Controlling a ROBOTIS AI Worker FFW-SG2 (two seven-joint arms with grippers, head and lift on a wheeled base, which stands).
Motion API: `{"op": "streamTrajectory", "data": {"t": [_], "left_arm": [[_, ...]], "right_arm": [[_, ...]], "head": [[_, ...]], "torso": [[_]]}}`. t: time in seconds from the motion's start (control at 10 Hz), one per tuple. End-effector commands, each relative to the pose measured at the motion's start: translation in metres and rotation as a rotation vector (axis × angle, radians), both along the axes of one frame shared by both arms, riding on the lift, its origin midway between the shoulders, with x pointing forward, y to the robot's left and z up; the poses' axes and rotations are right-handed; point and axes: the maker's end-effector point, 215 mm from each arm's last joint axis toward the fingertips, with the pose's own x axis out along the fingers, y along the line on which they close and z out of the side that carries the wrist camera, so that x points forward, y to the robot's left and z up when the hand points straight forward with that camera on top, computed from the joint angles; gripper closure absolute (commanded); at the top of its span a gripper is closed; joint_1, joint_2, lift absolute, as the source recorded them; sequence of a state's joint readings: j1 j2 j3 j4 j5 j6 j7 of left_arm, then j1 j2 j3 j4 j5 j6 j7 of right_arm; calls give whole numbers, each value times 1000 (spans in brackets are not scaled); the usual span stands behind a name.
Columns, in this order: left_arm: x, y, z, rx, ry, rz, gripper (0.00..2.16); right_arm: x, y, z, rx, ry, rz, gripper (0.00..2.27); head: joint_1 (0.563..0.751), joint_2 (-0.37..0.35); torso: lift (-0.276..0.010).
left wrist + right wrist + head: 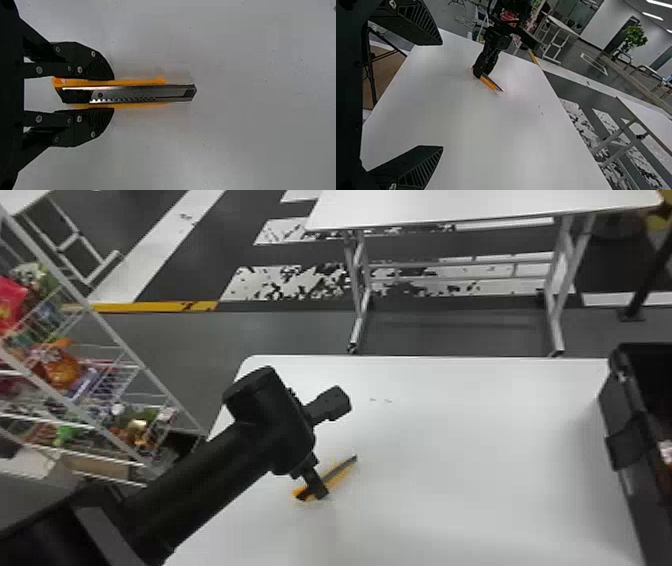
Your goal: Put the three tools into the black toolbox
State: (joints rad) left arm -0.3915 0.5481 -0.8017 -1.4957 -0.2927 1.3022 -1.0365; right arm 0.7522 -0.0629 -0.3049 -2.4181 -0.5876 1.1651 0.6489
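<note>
My left gripper (319, 492) is low over the left part of the white table in the head view, at a yellow-orange utility knife (341, 476). In the left wrist view both fingers of the left gripper (113, 94) press against the sides of the knife (138, 94), its metal blade channel pointing away from the palm. The black toolbox (627, 430) stands open at the table's right edge in the head view, with a small pale and orange item partly visible inside. My right gripper (441, 95) stands open with nothing between its fingers, facing across the table towards the left arm.
The white table (450, 430) spreads between the knife and the toolbox. Left of it stands a white wire rack (107, 327) with colourful packages. Farther back is a second white table (450, 205), across a strip of grey floor.
</note>
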Motion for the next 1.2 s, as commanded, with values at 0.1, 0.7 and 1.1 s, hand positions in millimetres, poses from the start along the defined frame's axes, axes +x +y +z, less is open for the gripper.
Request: {"op": "streamTrajectory", "data": {"t": [0.1, 0.7, 1.1], "left_arm": [[-1, -10, 8, -27, -14, 22, 1679], [13, -19, 48, -146, -140, 168, 1703], [9, -86, 66, -352, -175, 251, 1703]], "right_arm": [[-2, 0, -2, 10, 7, -3, 63], [2, 7, 5, 26, -13, 8, 63], [15, 18, 13, 35, -24, 43, 63]], "head": [[695, 260], [695, 240], [695, 183]], "torso": [[-51], [-51], [-51]]}}
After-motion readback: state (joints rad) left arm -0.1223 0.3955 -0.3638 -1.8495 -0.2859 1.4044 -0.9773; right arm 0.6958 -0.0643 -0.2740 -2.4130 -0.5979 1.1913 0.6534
